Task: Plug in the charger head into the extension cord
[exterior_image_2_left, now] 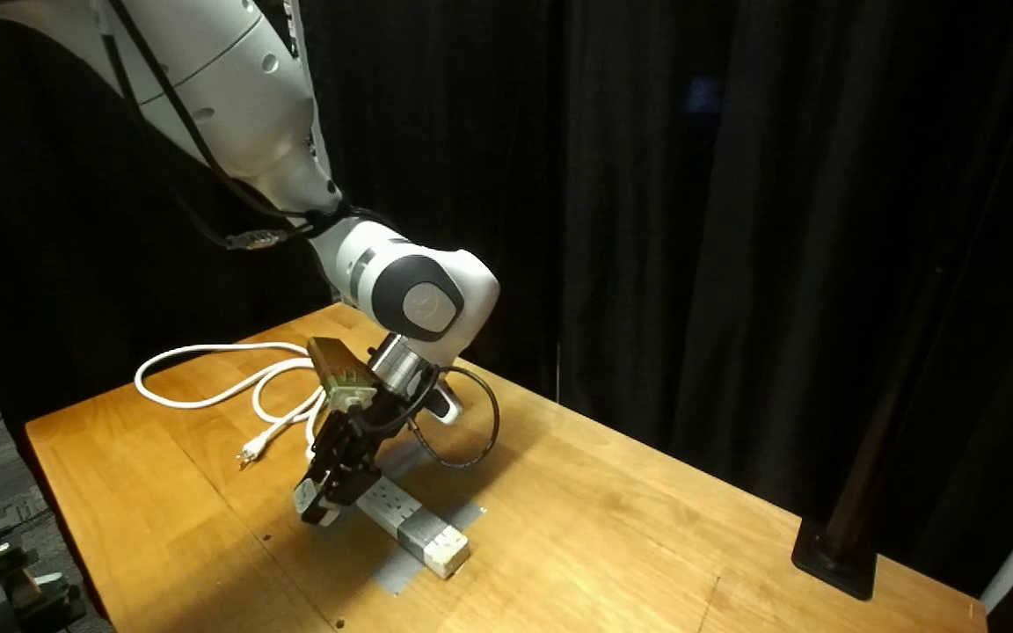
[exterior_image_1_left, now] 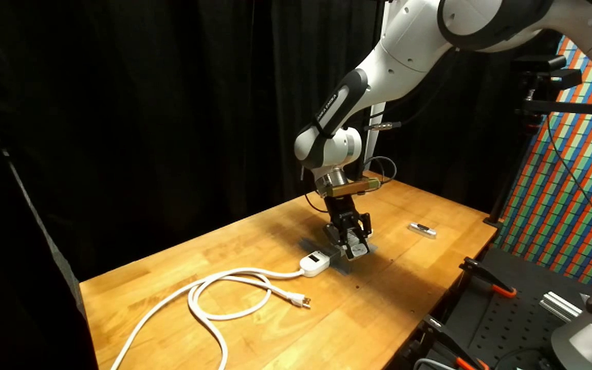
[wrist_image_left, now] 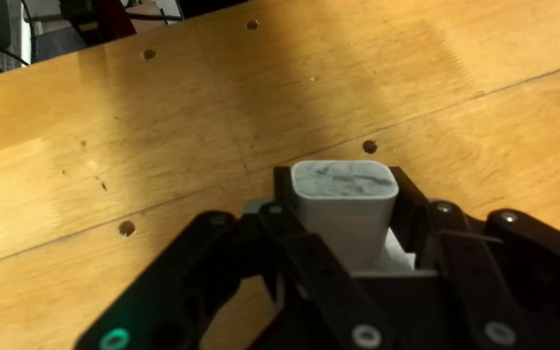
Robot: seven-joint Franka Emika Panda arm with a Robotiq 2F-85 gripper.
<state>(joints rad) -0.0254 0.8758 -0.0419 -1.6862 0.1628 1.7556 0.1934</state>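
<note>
Charger pinched at the power strip; plugged in or not, I can't tell.
Light and hard, I'd guess, perhaps slick; the gripper has it by opposite sides, where I'd hold it too. I count one charger, one power strip, one cord plug.

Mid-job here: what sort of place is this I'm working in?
Probably a robotics lab rather than a home, though I can't be sure. Black curtains hang behind the wooden table, a black-and-orange clamp sits near its edge, and grey tape runs across the power strip onto that table.
</note>
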